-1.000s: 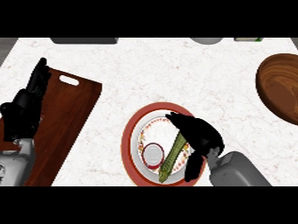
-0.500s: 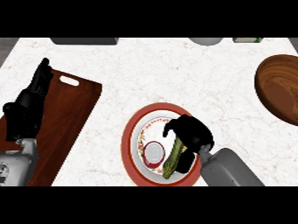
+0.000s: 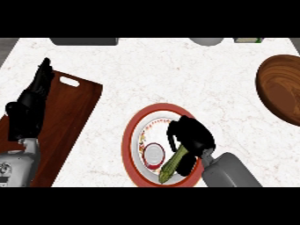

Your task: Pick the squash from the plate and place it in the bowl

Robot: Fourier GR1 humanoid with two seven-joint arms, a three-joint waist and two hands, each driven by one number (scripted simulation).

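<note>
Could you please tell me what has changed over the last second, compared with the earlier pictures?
The right robot hand has moved a little to the left over the red-rimmed plate and curled its fingers round the upper end of the squash, which still lies on the plate. The left robot hand stays open over the cutting board, and the wooden bowl is unmoved.

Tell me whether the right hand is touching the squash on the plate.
Touching. In the head view the right hand curls over the upper end of the squash, which lies on the plate.
</note>
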